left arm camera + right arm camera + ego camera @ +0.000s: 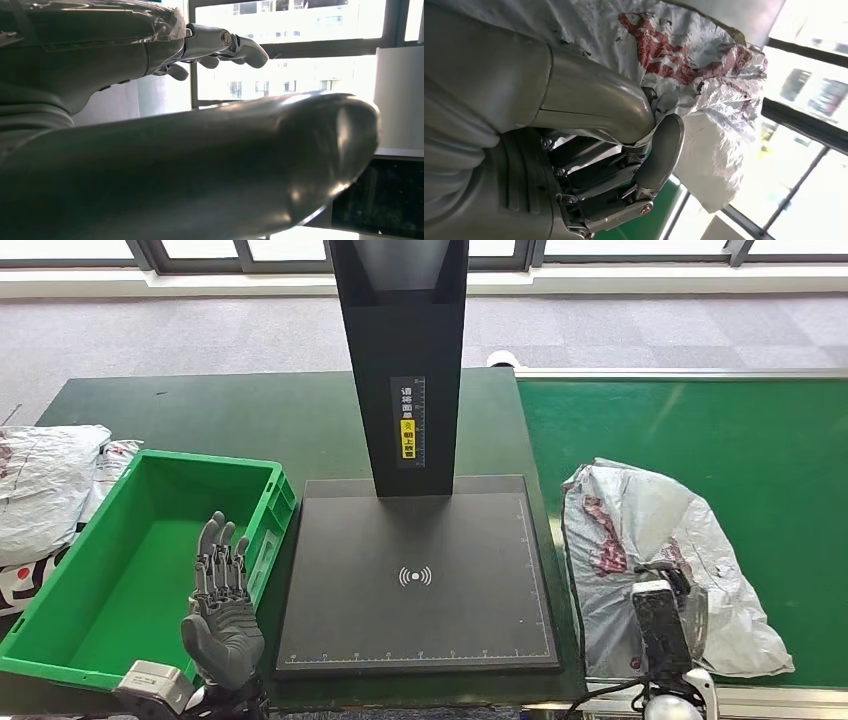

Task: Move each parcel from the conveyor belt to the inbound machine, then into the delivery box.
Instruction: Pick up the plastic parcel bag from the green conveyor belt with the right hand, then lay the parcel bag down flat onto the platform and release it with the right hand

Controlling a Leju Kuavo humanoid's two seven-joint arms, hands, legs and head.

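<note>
A crumpled white parcel (640, 530) with red print is held up above the green conveyor belt (700, 430) at the right. My right hand (666, 615) holds its near edge. In the right wrist view that hand (624, 165) pinches the film of the parcel (704, 65) between thumb and fingers. The inbound machine's black plate (415, 580) lies in the middle with nothing on it. My left hand (222, 610) stands upright, fingers spread and holding nothing, over the near right corner of the green delivery box (130, 580). The left wrist view shows the same hand (150, 125) bare.
The machine's black column (405, 360) rises behind the plate. More white parcels (45, 490) lie on the dark green table left of the box. The belt's metal edge (760, 698) runs along the front right. Windows stand beyond the carpet.
</note>
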